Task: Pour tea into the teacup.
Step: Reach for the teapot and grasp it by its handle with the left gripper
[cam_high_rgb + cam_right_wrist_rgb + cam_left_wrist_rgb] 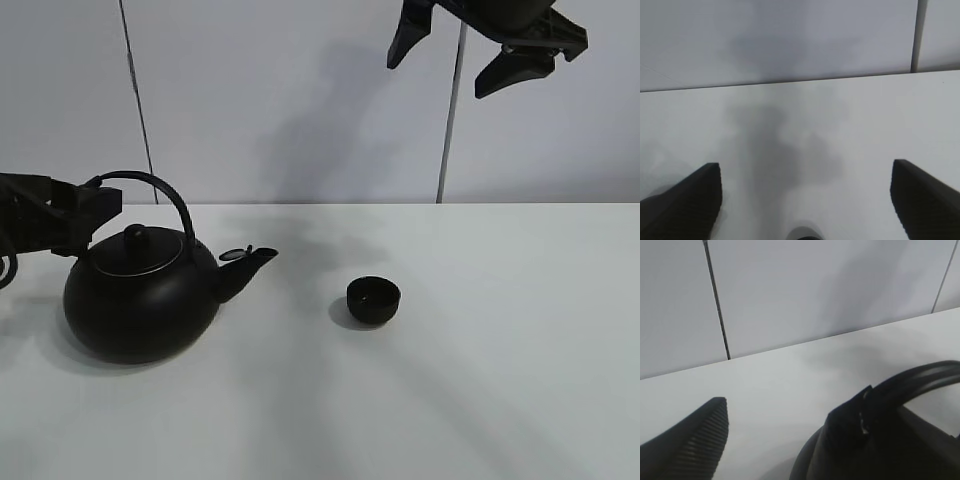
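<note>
The big round black kettle (140, 300) with an arched handle (150, 180) stands on the white table at the left, its spout pointing right. The teacup (373, 299), small, black and handleless, stands to the right of the spout, apart from it. My left gripper (95, 212) is level with the left end of the handle. In the left wrist view it (790, 407) is open, with one finger (850, 435) against the handle (925, 377) and the other finger (695, 440) far apart from it. My right gripper (440, 75) hangs high above the table, open and empty (805, 167).
The white table (480, 400) extends to the right and front of the teacup. A pale panelled wall (300, 100) with dark vertical seams rises behind the table's back edge.
</note>
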